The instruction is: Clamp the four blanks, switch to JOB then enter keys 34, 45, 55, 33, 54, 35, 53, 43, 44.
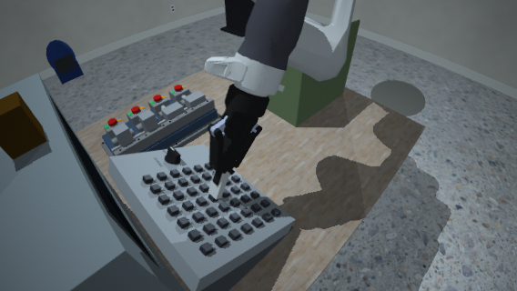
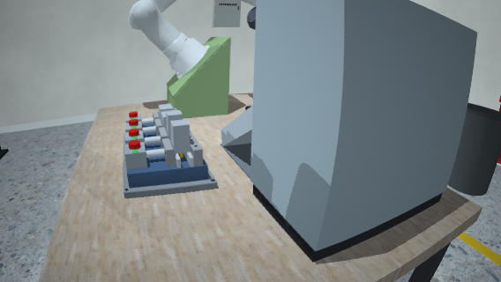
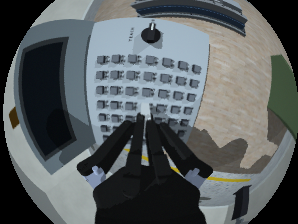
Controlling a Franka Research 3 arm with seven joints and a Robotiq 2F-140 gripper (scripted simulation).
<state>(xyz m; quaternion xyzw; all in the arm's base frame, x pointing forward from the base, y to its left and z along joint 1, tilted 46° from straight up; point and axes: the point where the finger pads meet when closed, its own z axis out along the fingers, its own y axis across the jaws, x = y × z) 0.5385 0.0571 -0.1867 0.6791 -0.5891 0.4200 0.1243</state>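
Observation:
My gripper point(image 1: 217, 194) point(image 3: 144, 108) is shut and empty. Its pale fingertips are at a key in the middle of the keypad panel point(image 1: 136, 169) point(image 3: 95, 45); whether it is pressed is hidden. No key looks lit; key names are unreadable. The selector point(image 1: 173, 155) point(image 3: 151, 34) points away from the word TEACH. Grey blanks point(image 1: 122, 135) point(image 2: 180, 137) sit in the four vise stations, between the jaws. The red valves point(image 1: 112, 122) point(image 2: 134, 144) look pushed in, with green and amber lenses lit beside them. The amber lamp point(image 1: 23, 129) on the cabinet looks dark.
The grey cabinet point(image 1: 55, 195) point(image 2: 300, 110) stands beside the keypad panel. The blue vise base point(image 2: 168, 174) lies beyond the panel's selector end. The green arm pedestal point(image 1: 284, 102) point(image 2: 207, 90) stands on the wooden table point(image 1: 291, 155) point(image 2: 97, 229). A dark bin point(image 2: 474, 150) is behind the cabinet.

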